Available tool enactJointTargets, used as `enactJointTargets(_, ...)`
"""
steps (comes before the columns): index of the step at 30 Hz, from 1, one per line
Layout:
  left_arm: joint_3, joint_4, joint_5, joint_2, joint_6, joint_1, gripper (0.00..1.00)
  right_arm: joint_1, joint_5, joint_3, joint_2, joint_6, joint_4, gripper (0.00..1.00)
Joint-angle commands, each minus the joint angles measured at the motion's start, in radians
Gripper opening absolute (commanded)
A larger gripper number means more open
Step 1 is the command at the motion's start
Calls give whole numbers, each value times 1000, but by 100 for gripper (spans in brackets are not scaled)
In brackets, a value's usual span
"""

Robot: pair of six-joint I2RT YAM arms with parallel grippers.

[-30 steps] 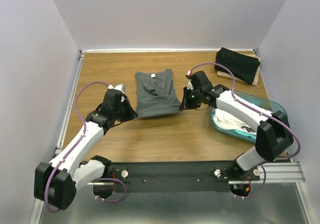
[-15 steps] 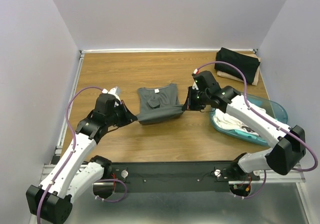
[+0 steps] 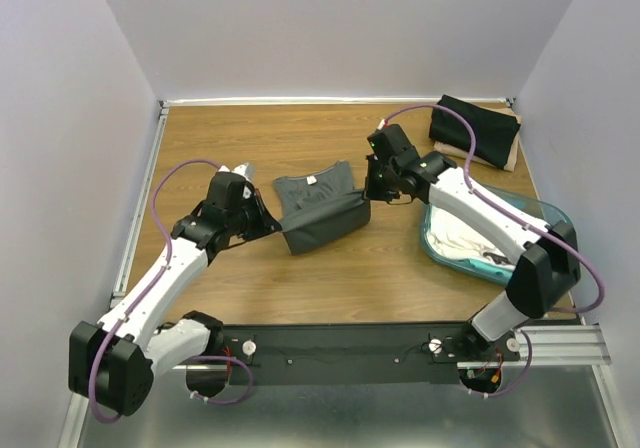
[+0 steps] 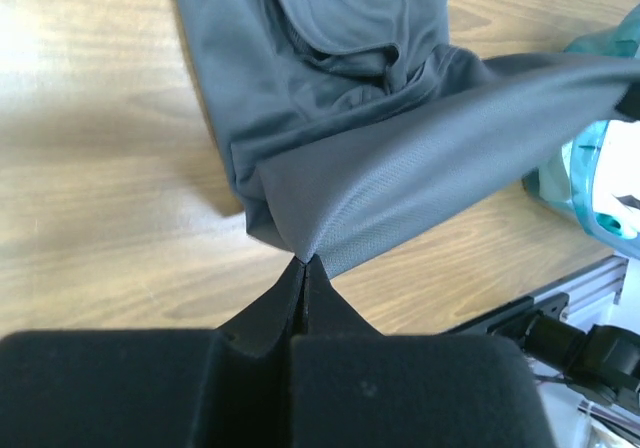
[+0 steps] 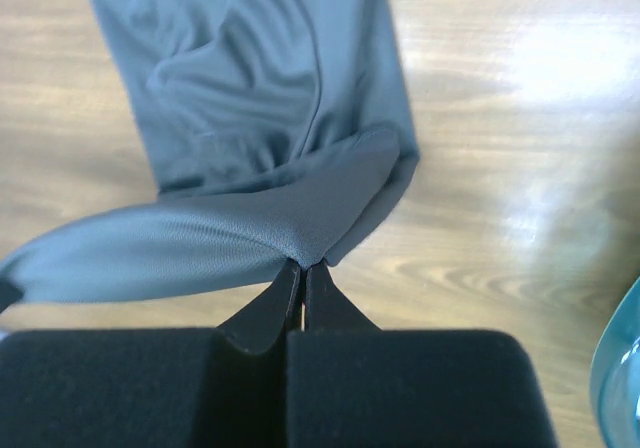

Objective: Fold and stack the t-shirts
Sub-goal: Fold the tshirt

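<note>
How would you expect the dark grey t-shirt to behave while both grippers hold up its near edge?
The dark grey t-shirt is probably floppy: the edge stretched between the left gripper and right gripper bows, and the rest lies creased on the table. It seems light, since fingertip pinches at two corners carry it. It may drape unevenly.

Dark grey t-shirt [image 3: 318, 213], near hem aloft

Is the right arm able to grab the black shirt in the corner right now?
Probably not yet: the right gripper is shut on the grey shirt. The black shirt lies close by, nothing blocking it.
</note>
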Motion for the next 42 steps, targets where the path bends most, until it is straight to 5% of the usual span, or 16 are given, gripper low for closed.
enactJointTargets(1, 40, 55, -8, 44, 55, 7, 0, -5, 121, 88, 76, -46, -15, 0)
enactJointTargets(26, 225, 207, 123, 405, 225, 142, 0, -77, 167, 529, 440, -226, -11, 0)
enactJointTargets(32, 258, 177, 153, 376, 244, 140, 0, -78, 120, 508, 388, -243, -11, 0)
enactJointTargets(42, 206, 68, 172, 281, 281, 140, 0, -77, -12, 235, 164, -172, -43, 0)
